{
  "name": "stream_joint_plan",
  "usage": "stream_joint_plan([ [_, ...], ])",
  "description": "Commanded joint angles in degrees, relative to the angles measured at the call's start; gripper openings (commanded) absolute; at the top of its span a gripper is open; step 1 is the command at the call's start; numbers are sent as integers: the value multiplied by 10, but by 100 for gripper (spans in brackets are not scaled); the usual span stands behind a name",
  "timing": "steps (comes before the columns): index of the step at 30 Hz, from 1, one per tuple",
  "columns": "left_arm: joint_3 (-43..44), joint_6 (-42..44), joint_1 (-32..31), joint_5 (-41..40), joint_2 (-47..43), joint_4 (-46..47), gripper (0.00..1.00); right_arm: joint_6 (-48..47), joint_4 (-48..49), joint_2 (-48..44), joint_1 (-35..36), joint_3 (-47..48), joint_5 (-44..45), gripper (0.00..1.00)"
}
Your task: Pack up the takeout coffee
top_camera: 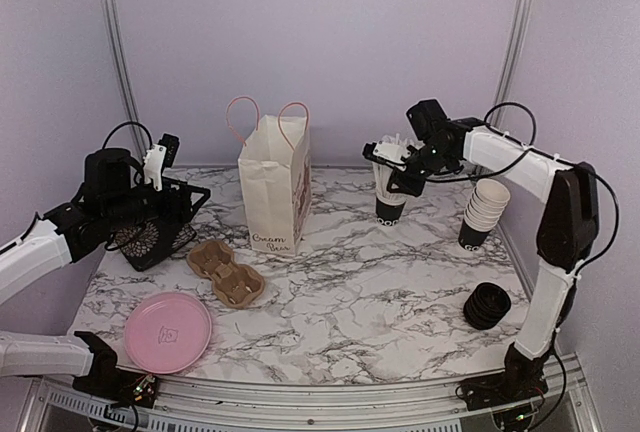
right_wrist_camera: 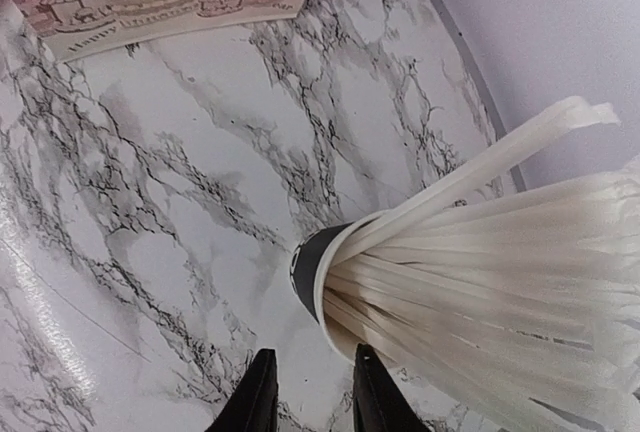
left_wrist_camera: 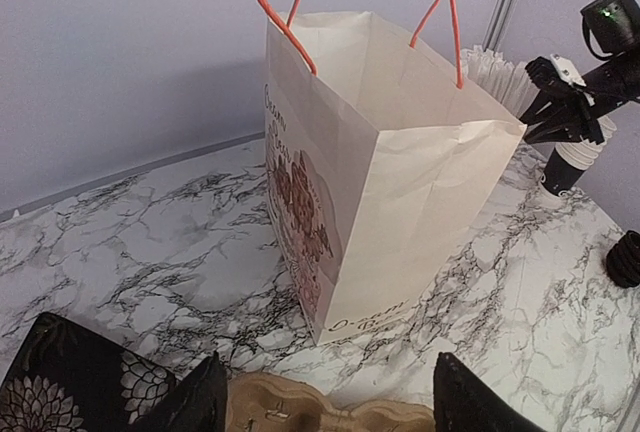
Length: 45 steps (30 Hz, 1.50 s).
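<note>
Over the straw cup (top_camera: 388,210), the right hand (top_camera: 385,160) hovers, slightly parted.

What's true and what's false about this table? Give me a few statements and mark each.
1. The paper bag stands upright. True.
2. The pink plate holds a cup. False: nothing lies on it.
3. The right gripper hangs beside the cup of straws. True.
4. The left gripper grips the bag's handles. False: it is open and holds nothing.
5. The stack of cups lies on its side. False: it stands upright.
</note>
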Motion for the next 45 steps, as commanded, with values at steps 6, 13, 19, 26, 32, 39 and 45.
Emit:
stream_joint_plan([
  [6, -1, -1, -2, 8, 1, 13, 72, 79, -61, -182, -10, -52, 54, 21],
  [13, 2, -3, -3, -1, -6, 8, 72, 114, -57, -276, -118, -126, 127, 46],
  [19, 2, -4, -3, -1, -9, 9, 72, 119, -89, -278, -214, -141, 98, 42],
  [26, 1, -4, -5, 1, -9, 8, 72, 119, -113, -255, -256, -138, 50, 36],
  [32, 0, -3, -5, 0, -8, 9, 72, 117, -109, -245, -256, -142, 25, 43],
  [39, 0, -3, -6, 0, -7, 8, 72, 106, -101, -206, -257, -131, 19, 36],
  [45, 0, -2, -7, -1, -8, 8, 72, 103, -101, -185, -257, -115, 18, 20],
])
